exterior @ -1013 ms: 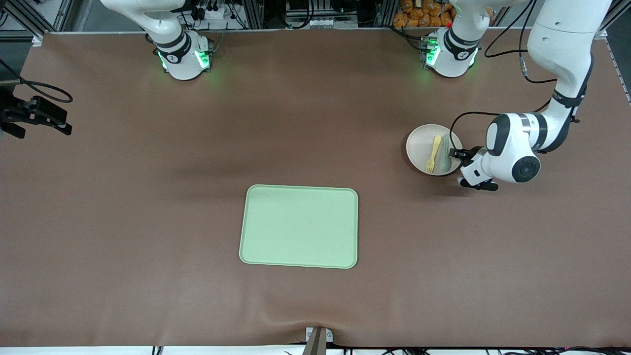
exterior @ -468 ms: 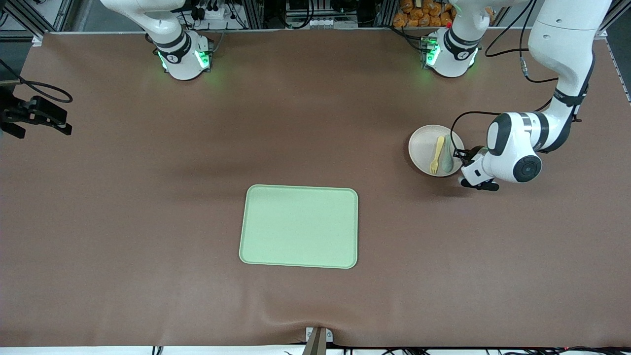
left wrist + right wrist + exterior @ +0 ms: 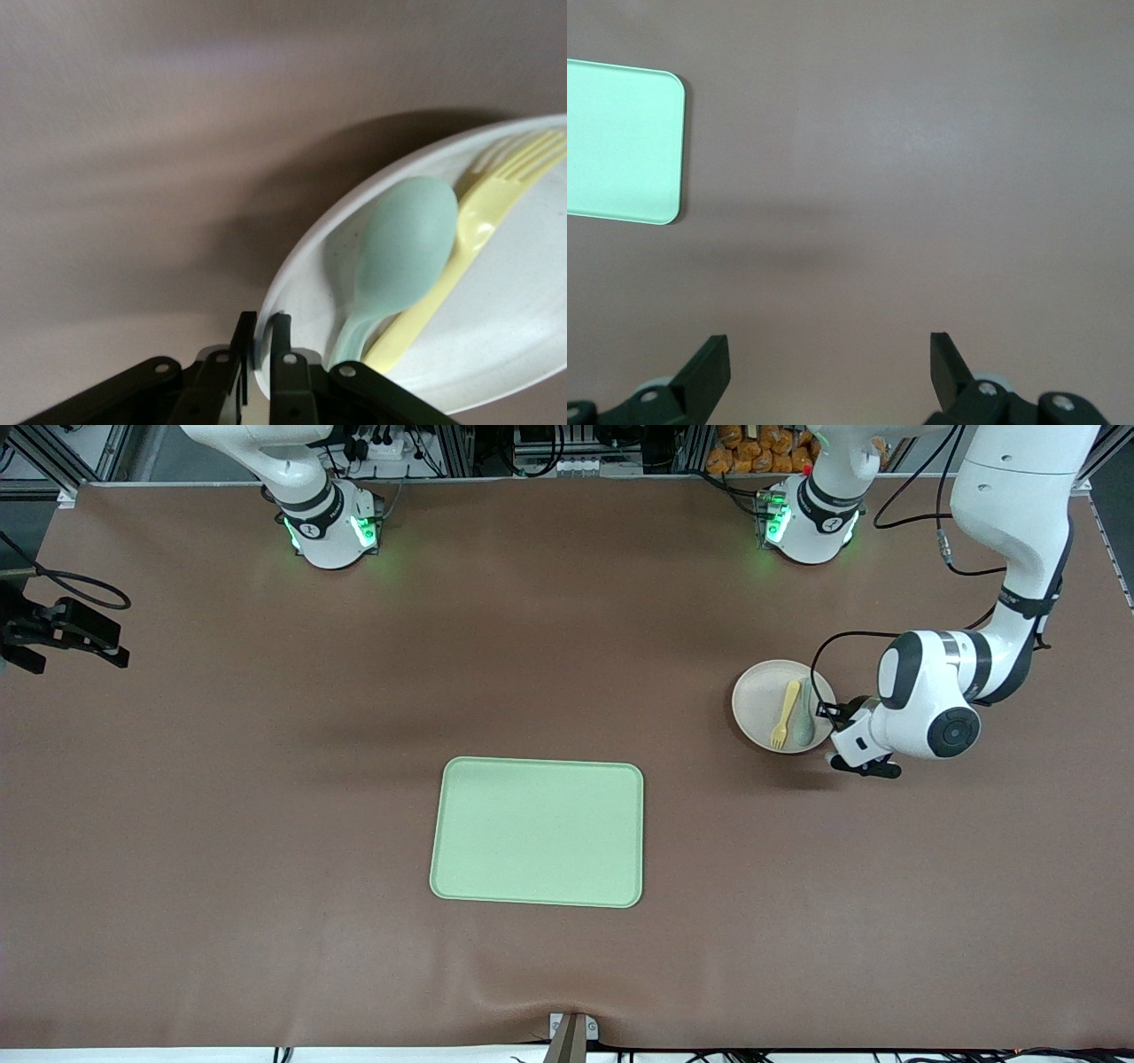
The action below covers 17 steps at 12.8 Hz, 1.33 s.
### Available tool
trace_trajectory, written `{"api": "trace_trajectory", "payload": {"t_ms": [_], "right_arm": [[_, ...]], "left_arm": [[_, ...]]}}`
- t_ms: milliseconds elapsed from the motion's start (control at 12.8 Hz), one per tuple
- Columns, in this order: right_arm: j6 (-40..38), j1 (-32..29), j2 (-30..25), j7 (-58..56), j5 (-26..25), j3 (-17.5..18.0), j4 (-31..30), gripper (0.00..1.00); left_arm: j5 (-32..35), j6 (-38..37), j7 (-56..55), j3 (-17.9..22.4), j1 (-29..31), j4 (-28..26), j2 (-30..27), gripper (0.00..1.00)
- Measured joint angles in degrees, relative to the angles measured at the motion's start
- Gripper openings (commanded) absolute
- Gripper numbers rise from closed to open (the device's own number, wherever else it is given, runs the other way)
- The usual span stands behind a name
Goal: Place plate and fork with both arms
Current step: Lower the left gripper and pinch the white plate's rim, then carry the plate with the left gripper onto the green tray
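The pale plate (image 3: 762, 704) sits toward the left arm's end of the table. On it lie the yellow fork (image 3: 785, 715) and a grey-green spoon (image 3: 803, 717), side by side. My left gripper (image 3: 835, 722) is at the plate's edge, shut on its rim. In the left wrist view the two fingers (image 3: 283, 354) pinch the rim of the plate (image 3: 523, 336), one on each side. The fork (image 3: 469, 248) and spoon (image 3: 403, 243) lie just inside, and a dark shadow lies under the plate. My right gripper (image 3: 830, 354) waits open over bare table, holding nothing.
A rectangular light-green tray (image 3: 537, 832) lies mid-table, nearer the front camera than the plate; its corner (image 3: 620, 142) shows in the right wrist view. The right gripper's black hand (image 3: 113, 645) shows at the right arm's end of the table. Brown mat covers the table.
The left gripper has closed onto the plate's rim. The plate, with fork and spoon on it, has shifted slightly toward the front camera along with the left arm. The right arm is unmoved.
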Motion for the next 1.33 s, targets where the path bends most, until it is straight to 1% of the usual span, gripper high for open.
{"api": "trace_trajectory", "payload": {"t_ms": [390, 780, 1013, 1169, 1325], "right_arm": [[0.0, 0.0, 0.0, 0.0, 0.0, 0.0, 0.0, 1.0], [0.0, 0.0, 0.0, 0.0, 0.0, 0.0, 0.0, 1.0], [0.0, 0.0, 0.0, 0.0, 0.0, 0.0, 0.0, 1.0], [0.0, 0.0, 0.0, 0.0, 0.0, 0.0, 0.0, 1.0], [0.0, 0.0, 0.0, 0.0, 0.0, 0.0, 0.0, 1.0]], "left_arm": [[-1.0, -4.6, -0.1, 0.0, 0.0, 7.3, 0.0, 0.0], [-7.7, -7.0, -0.9, -0.1, -1.1, 12.8, 0.9, 0.0], [-9.8, -7.0, -3.5, -0.3, -4.1, 18.0, 3.7, 0.0], [-11.2, -7.3, -5.2, -0.3, -6.7, 22.5, 6.3, 0.0], [-14.2, -7.3, -6.5, -0.4, -9.5, 27.6, 9.7, 0.0]]}}
